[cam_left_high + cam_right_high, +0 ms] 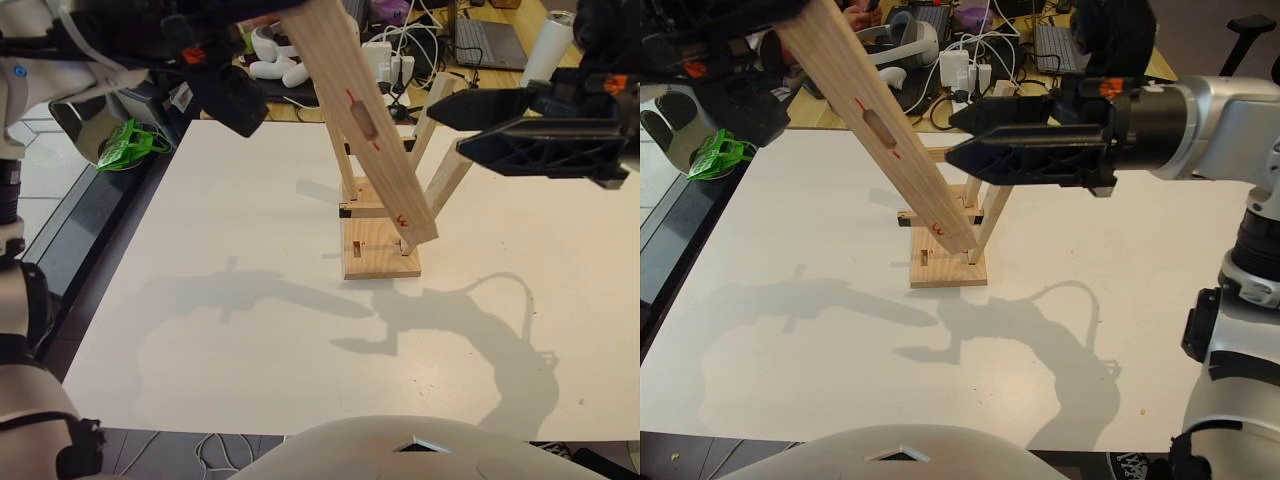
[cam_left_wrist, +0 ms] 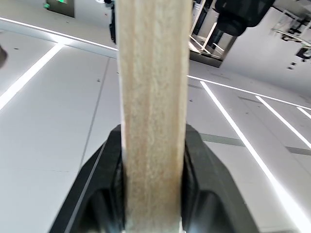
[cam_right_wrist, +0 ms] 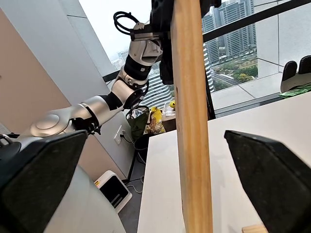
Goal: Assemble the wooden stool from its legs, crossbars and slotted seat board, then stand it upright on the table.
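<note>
Where the left wrist view looks along it, the slotted plank point(image 2: 153, 87) runs straight out between the two black fingers point(image 2: 109, 165) of the left gripper point(image 2: 153, 145), which press on its two sides and pinch it.

In the right wrist view the right gripper point(image 3: 158, 184) has its fingers spread wide with nothing held between them. The plank stands farther off, rising past the white table point(image 3: 233, 116) toward the other arm.

In the left eye view the plank hangs tilted over the table, its upper end at the left gripper and its lower end down by the half-built stool. That stool is a flat board point(image 1: 380, 262) lying near the table's middle, with thin legs point(image 1: 445, 185) standing out of it at a slant and a crossbar point(image 1: 368, 210) joining them low down. Whether the plank's lower end touches the board I cannot tell. The right gripper hovers above the table, its tips just beside the upper ends of the legs on the right, gripping none.

The right eye view shows the same scene, with the plank's oval slot point(image 1: 878, 125) and red marks facing up
</note>
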`<state>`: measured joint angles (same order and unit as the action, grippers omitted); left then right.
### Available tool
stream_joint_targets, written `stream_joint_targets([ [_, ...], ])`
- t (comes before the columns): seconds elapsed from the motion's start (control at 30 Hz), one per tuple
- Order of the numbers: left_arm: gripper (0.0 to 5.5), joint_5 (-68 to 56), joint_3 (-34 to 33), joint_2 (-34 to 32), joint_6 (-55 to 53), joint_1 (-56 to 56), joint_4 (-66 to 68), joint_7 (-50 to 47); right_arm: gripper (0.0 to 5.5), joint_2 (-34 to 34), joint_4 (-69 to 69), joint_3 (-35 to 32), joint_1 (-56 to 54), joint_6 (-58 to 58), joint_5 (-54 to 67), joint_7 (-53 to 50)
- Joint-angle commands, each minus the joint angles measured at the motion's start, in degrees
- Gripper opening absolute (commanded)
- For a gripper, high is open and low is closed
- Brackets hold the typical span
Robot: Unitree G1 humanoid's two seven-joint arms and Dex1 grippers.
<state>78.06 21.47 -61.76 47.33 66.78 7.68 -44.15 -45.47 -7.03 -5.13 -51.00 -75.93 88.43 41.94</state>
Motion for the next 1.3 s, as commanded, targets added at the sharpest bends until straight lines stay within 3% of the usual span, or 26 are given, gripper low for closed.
stream_joint_targets([
  [0.03,1.03,-0.4,0.4,2.1,1.5,2.1,-1.9,1.2,5.36,1.0,-1.9,1.3,0.8,-1.8,0.9,0.8],
  [0.47,1.03,-0.6,-0.1,4.3,3.7,4.5,-3.6,3.5,5.36,-0.4,-7.1,4.6,3.5,-3.3,-6.3,6.1],
  [1.2,1.03,-4.8,-1.2,6.3,6.3,5.2,-3.7,8.1,1.32,0.7,-10.4,3.5,7.6,-0.9,-9.1,7.0],
  [1.3,1.03,-11.7,-1.5,7.3,8.4,6.0,-0.8,13.6,1.10,0.8,-10.5,3.6,8.0,-0.7,-9.7,7.1],
])
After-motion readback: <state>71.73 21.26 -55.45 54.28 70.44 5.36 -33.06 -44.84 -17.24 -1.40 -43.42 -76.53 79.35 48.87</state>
